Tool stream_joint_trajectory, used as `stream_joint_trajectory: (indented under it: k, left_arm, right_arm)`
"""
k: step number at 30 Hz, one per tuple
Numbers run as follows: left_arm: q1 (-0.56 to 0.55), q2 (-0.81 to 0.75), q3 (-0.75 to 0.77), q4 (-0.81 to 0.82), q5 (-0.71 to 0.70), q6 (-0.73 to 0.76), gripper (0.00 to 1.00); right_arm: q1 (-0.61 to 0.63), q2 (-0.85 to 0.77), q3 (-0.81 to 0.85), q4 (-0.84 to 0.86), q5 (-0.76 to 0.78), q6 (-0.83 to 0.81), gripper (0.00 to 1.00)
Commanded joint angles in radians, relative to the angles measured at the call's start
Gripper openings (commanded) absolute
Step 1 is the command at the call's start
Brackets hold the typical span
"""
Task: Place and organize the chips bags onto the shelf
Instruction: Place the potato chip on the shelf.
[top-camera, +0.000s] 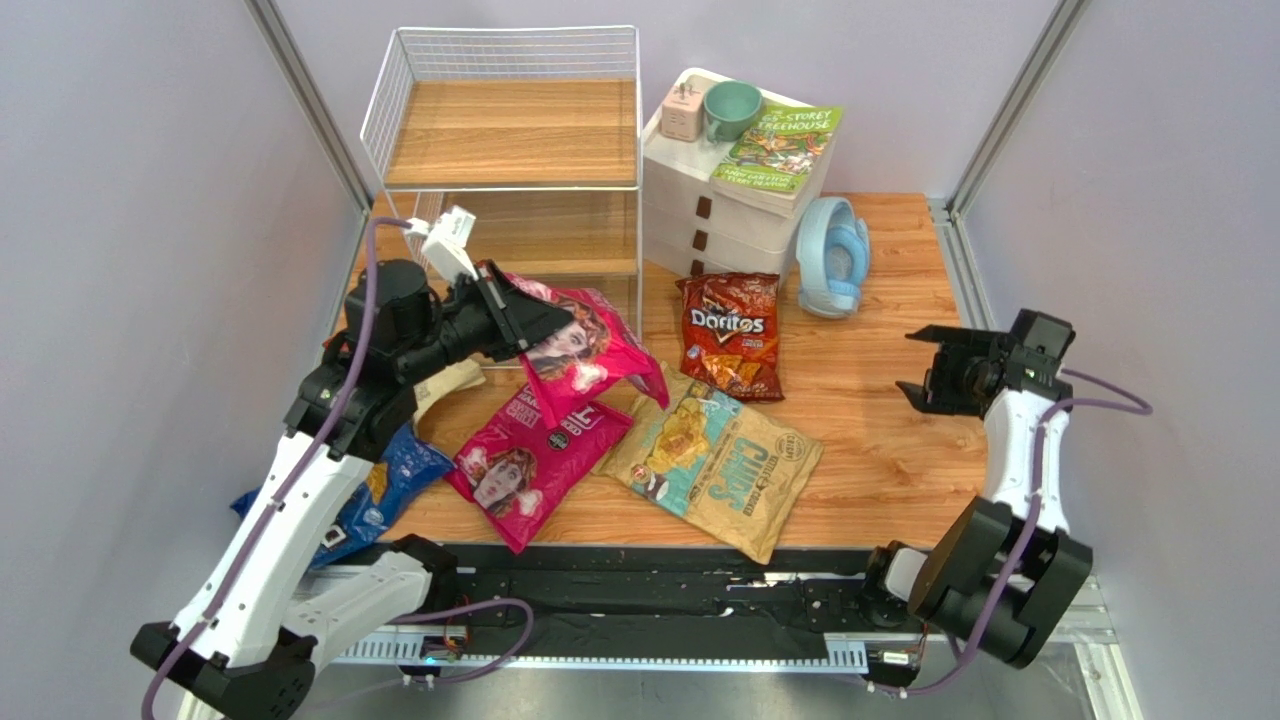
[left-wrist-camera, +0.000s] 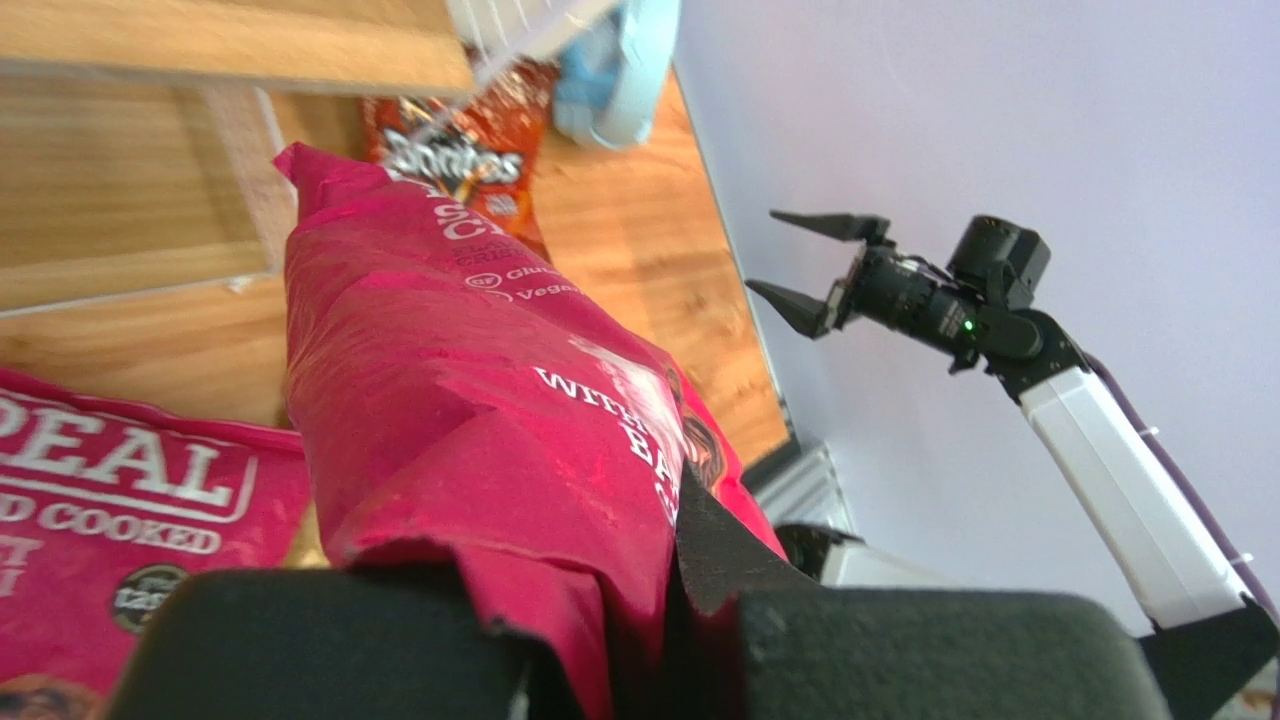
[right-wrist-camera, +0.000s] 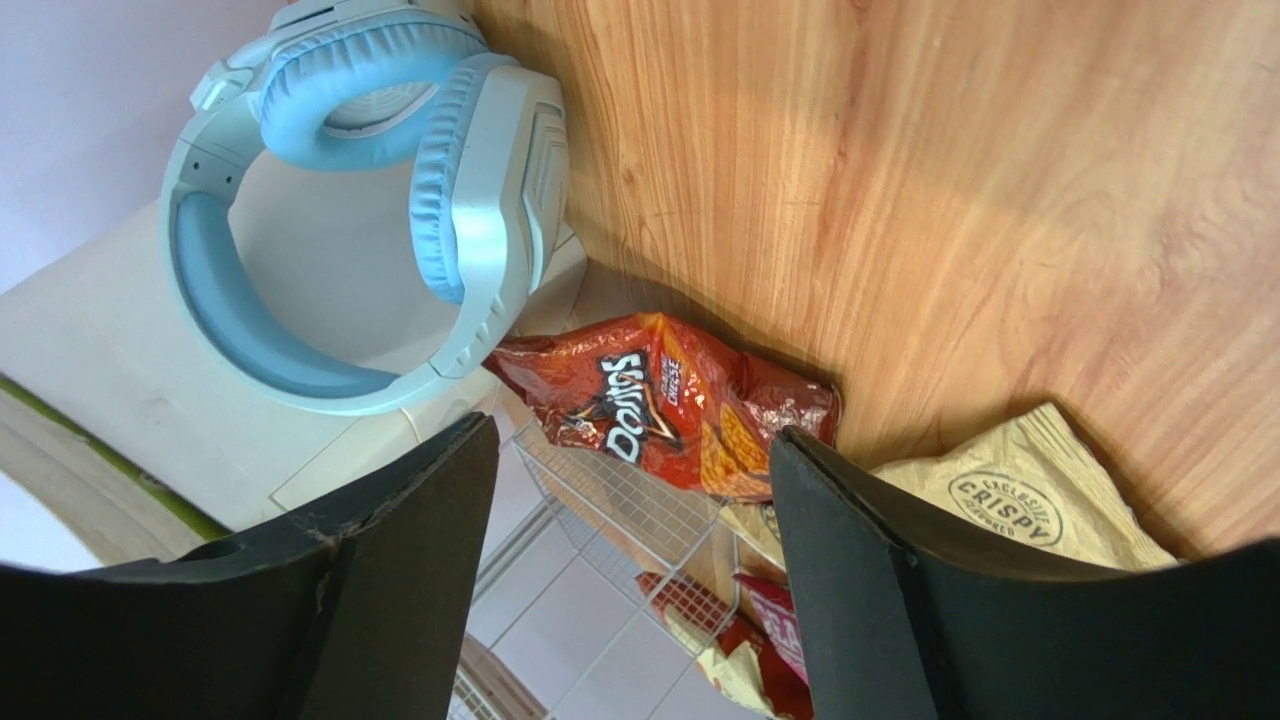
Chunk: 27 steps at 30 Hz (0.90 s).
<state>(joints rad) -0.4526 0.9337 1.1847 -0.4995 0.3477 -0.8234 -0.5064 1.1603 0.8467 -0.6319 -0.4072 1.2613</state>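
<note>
Bright, even light; near-lens blur.

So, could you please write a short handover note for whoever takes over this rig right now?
Left gripper: shut on one pink bag, held up in front of the shelf.
Right gripper: open, empty, above the table, right side.
On the table: second pink bag, tan bag, red Doritos bag, blue bag at the left edge.
Done: no bag seen shelved.
Left: all of them.

Lab robot test cell — plain lilac walls (top-camera: 135, 180), aluminium corner posts (top-camera: 308, 98), wooden tabletop (top-camera: 887, 435).
</note>
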Motion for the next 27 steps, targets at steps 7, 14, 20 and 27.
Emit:
stream_joint_trajectory:
  k: [7,14,20,27]
  left_arm:
    - [0.110,-0.022,0.185,-0.120,-0.164,0.069,0.00]
    - [0.163,-0.049,0.208,-0.207,-0.182,0.076,0.00]
    - [0.163,-0.117,0.142,-0.274,-0.245,0.037,0.00]
    - [0.163,-0.055,0.266,-0.243,-0.260,0.036,0.00]
  right_arm:
    - [0.226,0.242,0.210,0.081,0.076,-0.020,0.72]
    - [0.244,0.315,0.200,0.141,0.015,-0.022,0.72]
    - [0.266,0.375,0.184,0.202,-0.033,-0.033,0.71]
    - [0.296,0.452,0.226,0.198,-0.093,-0.079,0.70]
